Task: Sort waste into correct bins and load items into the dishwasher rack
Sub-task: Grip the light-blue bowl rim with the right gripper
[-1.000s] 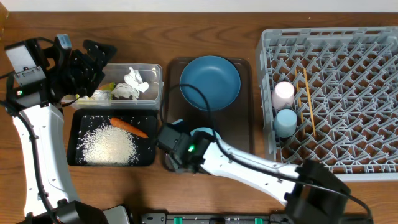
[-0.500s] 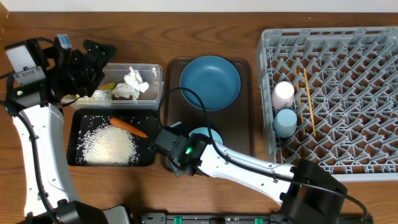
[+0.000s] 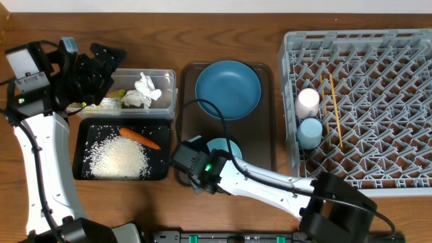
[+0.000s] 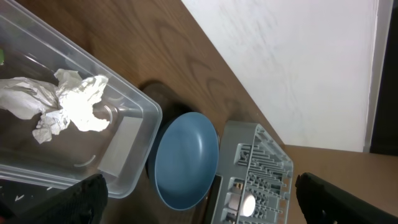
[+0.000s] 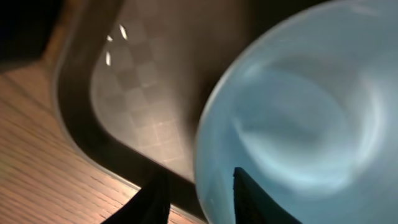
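My right gripper (image 5: pixel 199 205) stands low over the dark brown tray (image 3: pixel 264 135) at the light blue bowl (image 3: pixel 223 147). Its jaws straddle the bowl's near rim (image 5: pixel 208 180), one finger inside and one outside, open with a dark gap at the outer finger. The dark blue plate (image 3: pixel 228 88) lies behind the bowl. My left gripper (image 3: pixel 108 75) hangs wide open and empty over the clear container (image 3: pixel 170 79), which holds the white tissue (image 4: pixel 62 102) and the yellow-green wrapper (image 3: pixel 111 102). The carrot (image 3: pixel 140 138) and rice (image 3: pixel 120 158) lie in the black tray (image 3: pixel 78 152).
The grey rack (image 3: pixel 385 142) fills the right side, holding a pink cup (image 3: pixel 307 101), a light blue cup (image 3: pixel 310 131) and two chopsticks (image 3: pixel 333 111). The brown tray's raised lip (image 5: pixel 81 137) runs just beside the right gripper's outer finger.
The right gripper's jaws have narrowed around the bowl's rim, and its wrist has shifted slightly over the tray. The left arm has not moved.
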Motion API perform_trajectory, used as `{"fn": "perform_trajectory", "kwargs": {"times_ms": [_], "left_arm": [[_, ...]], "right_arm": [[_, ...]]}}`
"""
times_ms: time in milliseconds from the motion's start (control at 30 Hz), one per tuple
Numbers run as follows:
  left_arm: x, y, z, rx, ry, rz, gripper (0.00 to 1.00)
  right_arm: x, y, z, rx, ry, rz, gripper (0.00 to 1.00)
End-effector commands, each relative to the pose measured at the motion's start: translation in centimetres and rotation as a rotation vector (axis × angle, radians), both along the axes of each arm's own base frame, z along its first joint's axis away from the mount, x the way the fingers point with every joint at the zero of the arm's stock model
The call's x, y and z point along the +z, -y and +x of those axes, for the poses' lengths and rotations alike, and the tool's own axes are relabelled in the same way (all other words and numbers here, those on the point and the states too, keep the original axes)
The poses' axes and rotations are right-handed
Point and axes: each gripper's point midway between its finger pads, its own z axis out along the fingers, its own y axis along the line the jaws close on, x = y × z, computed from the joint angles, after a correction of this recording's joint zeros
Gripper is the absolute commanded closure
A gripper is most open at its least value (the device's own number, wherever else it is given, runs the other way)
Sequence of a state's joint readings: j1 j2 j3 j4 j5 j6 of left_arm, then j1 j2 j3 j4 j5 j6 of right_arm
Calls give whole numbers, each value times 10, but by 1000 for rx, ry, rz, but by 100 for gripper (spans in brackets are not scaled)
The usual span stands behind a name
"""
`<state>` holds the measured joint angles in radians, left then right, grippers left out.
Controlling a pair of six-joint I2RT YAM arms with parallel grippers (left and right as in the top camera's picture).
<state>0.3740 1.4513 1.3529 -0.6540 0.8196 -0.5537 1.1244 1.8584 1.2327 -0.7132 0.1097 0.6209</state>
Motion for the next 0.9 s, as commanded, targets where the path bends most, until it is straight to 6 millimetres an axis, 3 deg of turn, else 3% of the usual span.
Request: {"fn": "perform_trajectory", "kwargs": {"times_ms": [0,167,333,500,567,867], "left_arm": [[-1,-1,0,7,-6,-3,2],[-1,-1,0,7,-6,-3,2],[-1,-1,0,7,-6,-3,2],[-1,-1,0,7,-6,-3,2],[-1,-1,0,7,-6,-3,2],[-1,-1,0,7,-6,-3,2]], "right_arm": [[-4,2,2,-16,13,-12,71],[-4,2,2,-16,13,-12,76],[-4,3,1,-16,11,-16,90],[-4,2,0,-14,5,-13,92],[-4,2,0,-14,5,-13,99],[5,0,4,38,25,-2,99]]}}
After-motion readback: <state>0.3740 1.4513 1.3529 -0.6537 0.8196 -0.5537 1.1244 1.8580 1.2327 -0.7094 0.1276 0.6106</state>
